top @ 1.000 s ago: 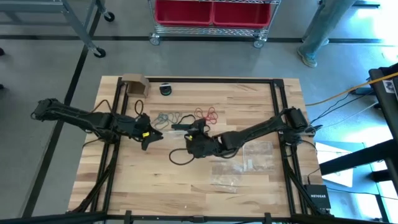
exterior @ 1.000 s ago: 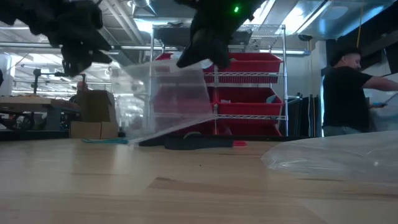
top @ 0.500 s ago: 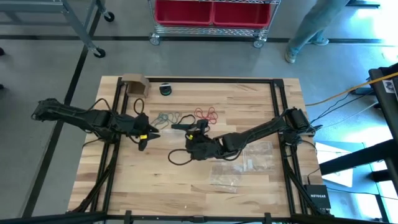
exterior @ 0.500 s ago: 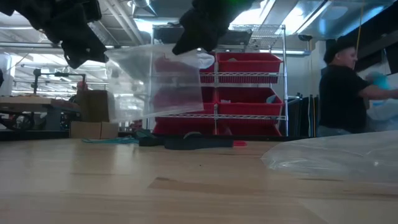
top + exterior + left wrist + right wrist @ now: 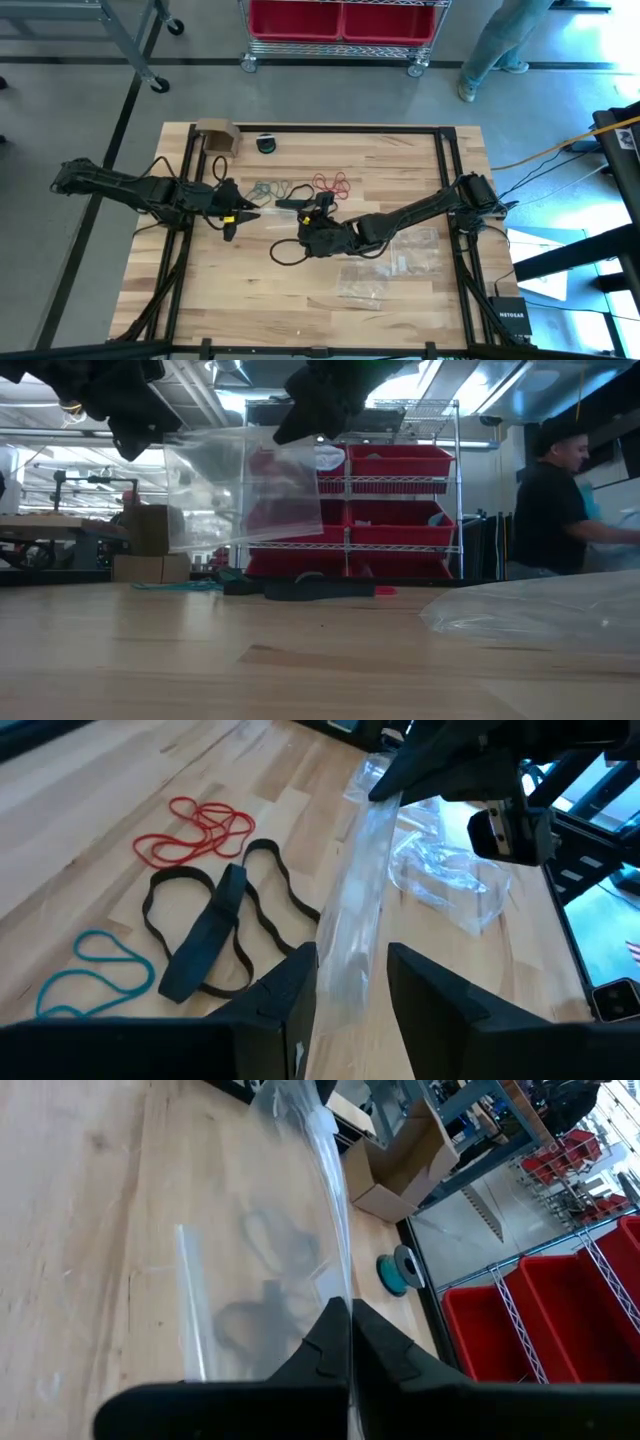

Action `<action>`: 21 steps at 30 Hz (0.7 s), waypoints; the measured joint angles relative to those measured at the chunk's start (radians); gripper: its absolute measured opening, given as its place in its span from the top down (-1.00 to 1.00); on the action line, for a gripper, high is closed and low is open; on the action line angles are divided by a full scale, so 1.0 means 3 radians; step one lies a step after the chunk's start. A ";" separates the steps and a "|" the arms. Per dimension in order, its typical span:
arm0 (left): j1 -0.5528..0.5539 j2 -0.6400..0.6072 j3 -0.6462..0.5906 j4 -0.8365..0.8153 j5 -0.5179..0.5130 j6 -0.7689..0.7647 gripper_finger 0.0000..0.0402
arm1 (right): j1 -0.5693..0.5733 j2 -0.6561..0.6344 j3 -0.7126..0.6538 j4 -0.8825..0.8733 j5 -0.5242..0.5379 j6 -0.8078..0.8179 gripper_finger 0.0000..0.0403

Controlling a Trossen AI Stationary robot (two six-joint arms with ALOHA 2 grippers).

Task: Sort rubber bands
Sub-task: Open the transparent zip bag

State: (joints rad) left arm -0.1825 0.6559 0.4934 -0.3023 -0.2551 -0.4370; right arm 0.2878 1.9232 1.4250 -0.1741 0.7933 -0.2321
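Since the earlier frames the clear bag [image 5: 245, 485] has gone from hanging slanted with its low corner near the worktop [image 5: 300, 290] to hanging level and higher up, and the left tool [image 5: 232, 213] has come in toward its free edge.

Right tool [image 5: 318, 215] is pinched fully closed on one edge of the bag, holding it up off the wood. Left tool's fingers [image 5: 275, 1010] are parted on either side of the bag's other edge; from the wrist view the plastic runs right between them, but I can't tell for sure if they're actually squeezing it yet.

So this looks like the bag-opening step, not band picking. The rubber bands haven't been bagged: the black rubber bands [image 5: 215, 925] lie flat just beyond the left tool's fingertips, the red rubber bands [image 5: 200, 828] farther out past those, the teal rubber bands [image 5: 95, 975] off to the side of the black ones. A few spare bags [image 5: 385, 265] lie on the wood below the right arm.

Next move, I'd guess: left tool needs to pinch only one layer of the mouth, then the two tools pull apart gently. Thin slippery plastic, so grabbing both layers is the obvious way it goes wrong.
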 joint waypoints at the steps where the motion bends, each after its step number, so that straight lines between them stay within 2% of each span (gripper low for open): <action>1: 0.0000 0.0001 0.0000 -0.0003 0.0001 0.0000 0.42 | 0.0000 0.0000 0.0000 0.0019 0.0001 -0.0001 1.00; 10: 0.0000 0.0032 0.0000 -0.0002 0.0064 0.0001 0.45 | 0.0000 0.0000 0.0003 0.0168 -0.0024 -0.0003 1.00; 17: 0.0000 0.0032 0.0000 0.0025 0.0110 0.0129 0.93 | 0.0000 0.0000 0.0004 0.0173 -0.0089 -0.0003 1.00; 21: 0.0000 0.0032 0.0000 0.0013 0.0169 0.0211 0.99 | 0.0000 0.0000 0.0004 0.0228 -0.0144 0.0049 1.00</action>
State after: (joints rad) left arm -0.1825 0.6655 0.4934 -0.2985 -0.2044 -0.3738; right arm 0.2878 1.9232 1.4261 -0.1058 0.7502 -0.2174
